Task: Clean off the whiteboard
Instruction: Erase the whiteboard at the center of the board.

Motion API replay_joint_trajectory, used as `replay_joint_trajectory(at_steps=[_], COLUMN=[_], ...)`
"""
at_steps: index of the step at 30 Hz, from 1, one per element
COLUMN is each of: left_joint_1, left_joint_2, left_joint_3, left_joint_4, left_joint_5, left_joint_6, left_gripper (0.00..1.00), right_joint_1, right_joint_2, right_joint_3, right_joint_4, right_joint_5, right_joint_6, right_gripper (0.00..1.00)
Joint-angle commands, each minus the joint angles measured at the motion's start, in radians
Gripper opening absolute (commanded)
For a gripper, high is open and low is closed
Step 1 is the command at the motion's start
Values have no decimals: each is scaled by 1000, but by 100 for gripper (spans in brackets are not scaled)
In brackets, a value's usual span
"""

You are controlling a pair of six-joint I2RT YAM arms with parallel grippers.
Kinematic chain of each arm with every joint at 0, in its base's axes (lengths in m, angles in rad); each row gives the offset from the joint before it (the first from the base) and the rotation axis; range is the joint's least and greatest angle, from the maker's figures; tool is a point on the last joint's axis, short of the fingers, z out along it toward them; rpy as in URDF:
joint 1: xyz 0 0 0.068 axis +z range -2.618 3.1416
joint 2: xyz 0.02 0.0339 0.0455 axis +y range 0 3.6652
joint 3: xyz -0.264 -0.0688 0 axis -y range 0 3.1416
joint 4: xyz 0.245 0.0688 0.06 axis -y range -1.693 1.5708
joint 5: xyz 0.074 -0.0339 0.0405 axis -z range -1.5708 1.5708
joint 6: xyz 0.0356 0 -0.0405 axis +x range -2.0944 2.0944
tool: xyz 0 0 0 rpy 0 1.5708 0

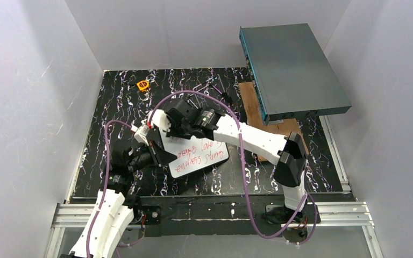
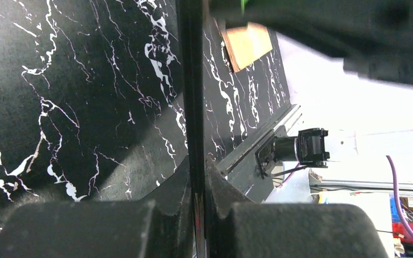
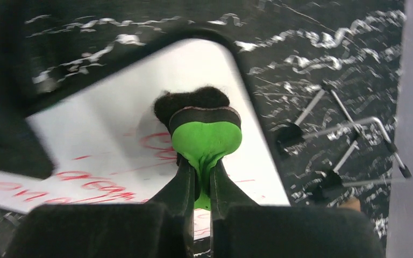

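One rim of the likely light, stiff black-framed whiteboard point(image 1: 203, 160) is clamped by the left end effector point(image 2: 198, 173), a green felt-faced eraser point(image 3: 206, 131) by the right end effector point(image 3: 202, 180).

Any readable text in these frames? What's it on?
"love": red handwriting, upper line on the whiteboard; the word before it is partly hidden.
"endless strong": lower line on the same board; the reading is uncertain.
Right wrist view: the red strokes on the board are too blurred to read.
Nothing else is legible.
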Motion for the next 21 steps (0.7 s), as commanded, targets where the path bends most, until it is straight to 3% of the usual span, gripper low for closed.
replay_joint_trajectory(at_steps=[1, 4, 8, 13, 21], left_joint_1=[-8, -8, -8, -11, -12], left_joint_2=[-6, 5, 13, -3, 2], left_joint_3=[66, 87, 86, 75, 73], left_joint_4=[98, 64, 76, 90, 97], left_joint_5=[120, 144, 179, 186, 191], left_joint_6=[40, 82, 78, 69, 65], left_gripper=[0, 0, 0, 0, 0], right_joint_1=[96, 112, 57, -25, 32], right_joint_2=[-9, -27, 17, 60, 36], right_joint_3=[2, -16, 49, 126, 47], right_joint_4=[-92, -113, -22, 5, -108], right_joint_5=[-207, -272, -53, 33, -168], right_joint_6=[-83, -105, -26, -3, -105], right_gripper=[1, 1, 1, 1, 1])
